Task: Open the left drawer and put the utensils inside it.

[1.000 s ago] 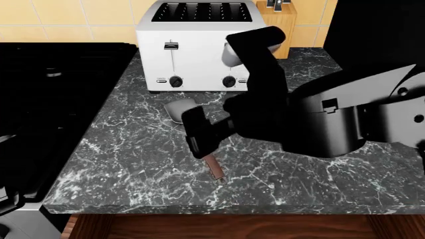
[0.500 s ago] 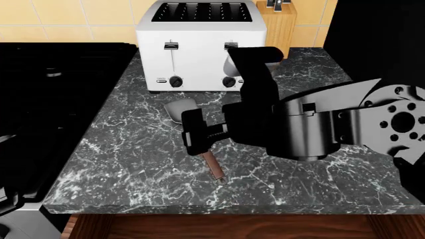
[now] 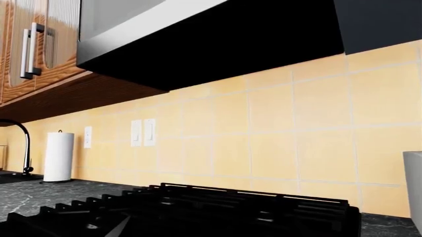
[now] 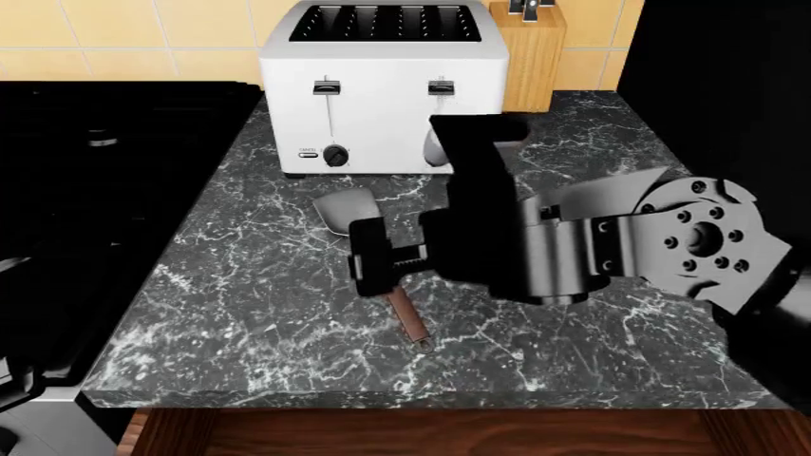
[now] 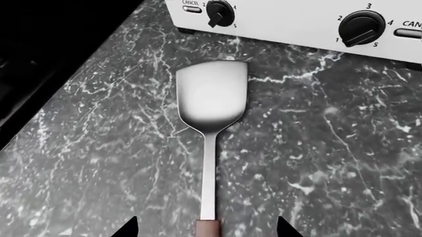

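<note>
The right gripper (image 4: 376, 263) hovered over the metal spatula (image 5: 209, 123), jaws spread astride its shank; best lowered squarely onto the wooden handle.

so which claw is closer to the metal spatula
Right. The right claw hangs directly over the metal spatula, its tips straddling the handle. The left claw is out of view; its camera faces the stove and backsplash, away from the spatula.

A white four-slot toaster (image 4: 383, 85) and a wooden knife block (image 4: 537, 52) are set on a dark marble countertop (image 4: 254, 313), beside a black stove (image 4: 89, 190).
</note>
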`<state>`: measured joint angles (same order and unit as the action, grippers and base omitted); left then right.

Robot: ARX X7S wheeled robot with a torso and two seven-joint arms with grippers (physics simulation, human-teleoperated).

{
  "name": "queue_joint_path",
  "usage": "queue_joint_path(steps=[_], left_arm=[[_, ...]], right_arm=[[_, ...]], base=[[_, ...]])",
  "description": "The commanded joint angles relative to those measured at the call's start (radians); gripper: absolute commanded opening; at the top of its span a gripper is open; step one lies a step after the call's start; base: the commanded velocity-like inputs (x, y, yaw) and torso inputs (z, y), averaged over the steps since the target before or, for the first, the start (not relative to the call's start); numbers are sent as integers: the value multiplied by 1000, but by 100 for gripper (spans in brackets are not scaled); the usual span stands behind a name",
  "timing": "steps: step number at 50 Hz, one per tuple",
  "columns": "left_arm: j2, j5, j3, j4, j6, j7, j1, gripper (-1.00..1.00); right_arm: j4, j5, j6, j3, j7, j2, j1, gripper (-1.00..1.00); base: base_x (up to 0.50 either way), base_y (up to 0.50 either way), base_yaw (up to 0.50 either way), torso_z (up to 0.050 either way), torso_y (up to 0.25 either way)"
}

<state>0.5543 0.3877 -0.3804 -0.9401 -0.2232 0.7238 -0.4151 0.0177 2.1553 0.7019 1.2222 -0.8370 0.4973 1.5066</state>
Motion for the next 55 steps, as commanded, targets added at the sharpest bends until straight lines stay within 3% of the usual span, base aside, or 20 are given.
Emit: queue_joint_path(steps=[1,55], left_arm=[[0,1,-2,-2,1,1,-3,100],[8,5,-3,3,11,13,-8,100]], right_arm=[[29,-21,-1,21,17,-16,-29,100],[77,-126,60,115,61,-64,-62,100]], base=[[0,0,0,0,0],[0,0,0,0,0]])
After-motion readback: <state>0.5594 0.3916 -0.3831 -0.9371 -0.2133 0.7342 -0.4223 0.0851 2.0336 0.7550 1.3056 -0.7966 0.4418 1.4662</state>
